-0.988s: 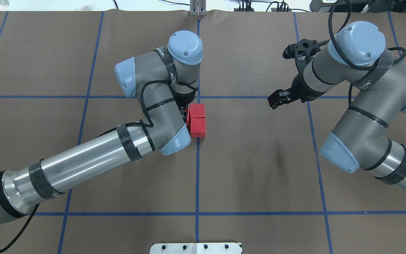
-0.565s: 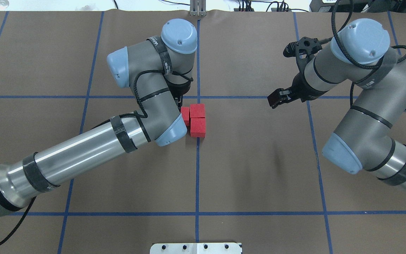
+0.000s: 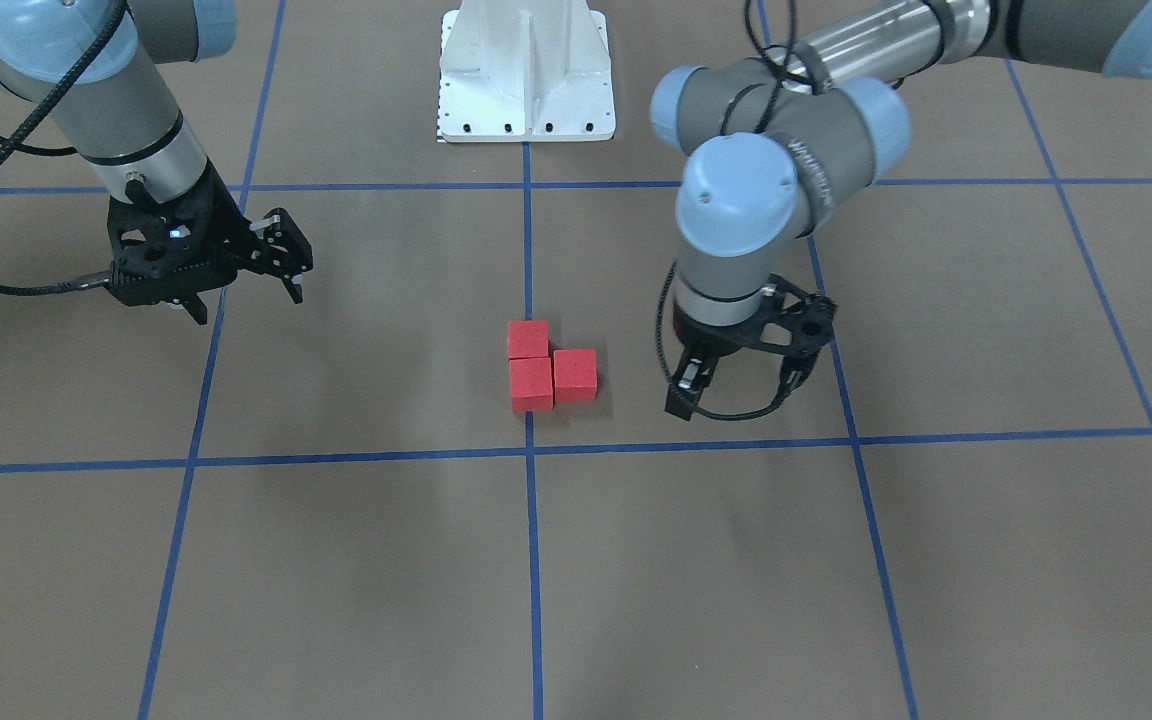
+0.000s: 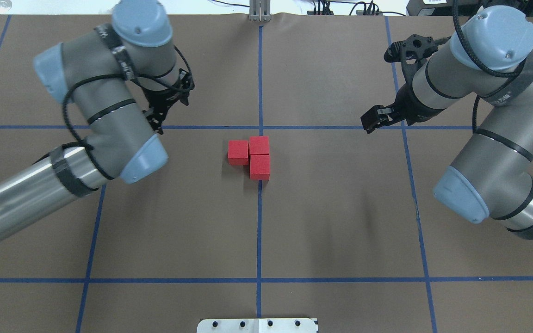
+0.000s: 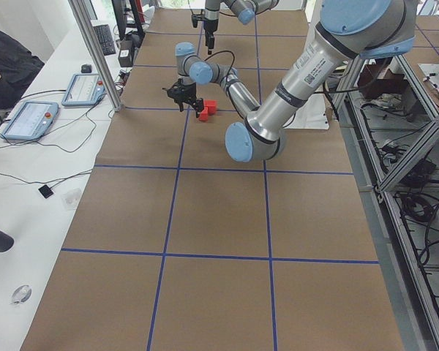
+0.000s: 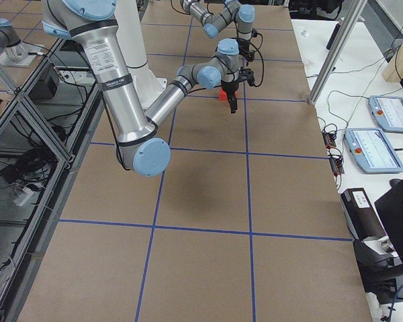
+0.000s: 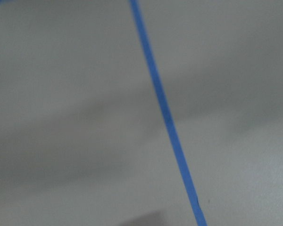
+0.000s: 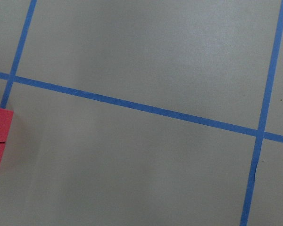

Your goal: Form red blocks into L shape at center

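Left arm withdrawn from red blocks (L-shaped) on blue-taped brown surface.

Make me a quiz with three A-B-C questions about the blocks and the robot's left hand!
1. Where are the blocks?
A. On the white base
B. Right by the middle crossing of blue lines
C. In the table's far corner

2. How many blocks are there?
A. Two
B. Three
C. Five

3. What is the left gripper doing?
A. Open, holding nothing
B. Squeezing a block
C. Pressing down on top of the blocks

Answers:
1. B: the blocks touch each other in an L just beside the crossing.
2. B: the overhead view shows three red cubes.
3. A: the front view shows its fingers spread apart with nothing between them, off to the side of the blocks.
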### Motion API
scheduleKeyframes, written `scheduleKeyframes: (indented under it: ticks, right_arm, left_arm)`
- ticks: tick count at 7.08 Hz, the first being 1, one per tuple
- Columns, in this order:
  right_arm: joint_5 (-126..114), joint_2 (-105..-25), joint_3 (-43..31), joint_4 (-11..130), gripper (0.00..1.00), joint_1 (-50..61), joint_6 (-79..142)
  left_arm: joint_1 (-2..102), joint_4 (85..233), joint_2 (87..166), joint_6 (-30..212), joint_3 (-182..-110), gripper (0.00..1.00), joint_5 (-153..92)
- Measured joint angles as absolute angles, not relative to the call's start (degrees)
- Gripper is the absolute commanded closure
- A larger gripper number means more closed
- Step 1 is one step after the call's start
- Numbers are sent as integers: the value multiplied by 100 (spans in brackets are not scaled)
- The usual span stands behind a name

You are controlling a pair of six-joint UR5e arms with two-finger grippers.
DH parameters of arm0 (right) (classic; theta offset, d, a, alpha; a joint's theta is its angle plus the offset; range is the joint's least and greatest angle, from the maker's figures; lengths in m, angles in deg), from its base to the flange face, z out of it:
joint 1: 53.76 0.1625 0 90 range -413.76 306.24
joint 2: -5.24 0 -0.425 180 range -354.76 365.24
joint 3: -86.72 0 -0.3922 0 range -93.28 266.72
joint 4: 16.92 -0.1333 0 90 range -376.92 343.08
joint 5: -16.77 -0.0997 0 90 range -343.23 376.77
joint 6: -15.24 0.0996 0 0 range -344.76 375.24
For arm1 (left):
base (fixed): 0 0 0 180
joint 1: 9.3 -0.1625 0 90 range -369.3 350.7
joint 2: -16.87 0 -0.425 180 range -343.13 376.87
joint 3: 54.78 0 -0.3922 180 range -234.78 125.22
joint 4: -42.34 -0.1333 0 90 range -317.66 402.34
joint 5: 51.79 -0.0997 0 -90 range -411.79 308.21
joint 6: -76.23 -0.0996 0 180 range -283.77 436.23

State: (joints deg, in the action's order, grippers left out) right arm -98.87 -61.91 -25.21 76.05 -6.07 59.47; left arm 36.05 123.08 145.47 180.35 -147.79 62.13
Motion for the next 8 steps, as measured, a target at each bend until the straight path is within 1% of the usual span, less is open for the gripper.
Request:
scheduleKeyframes:
  ticks: [1,2,3,4,6,7,8]
  right_arm:
    - [-9864,-6203,-2517,7596,1,-489,5916]
    - [-9864,-6215,-2511,7589,1,-309,5845]
    - [-9912,-6284,-2502,7599,1,-30,5605]
    - [-10007,-6463,-2471,7624,1,338,5113]
    - [-10496,-6973,-2285,7638,1,1231,3951]
    - [-10738,-7206,-2190,7643,1,1634,3667]
    - [-10944,-7423,-2093,7658,1,2032,3556]
  left_arm:
    - [3935,12322,13624,16558,-15520,1,6229]
    - [4352,12345,12893,15186,-16003,1,6248]
    - [4826,12365,12363,13922,-16274,1,6268]
    - [5355,12373,11973,12724,-16398,0,6397]
    - [6585,12374,11309,10151,-16370,0,7130]
    - [7142,12373,11061,8951,-16193,0,7311]
    - [7656,12440,10940,8102,-15843,0,7385]
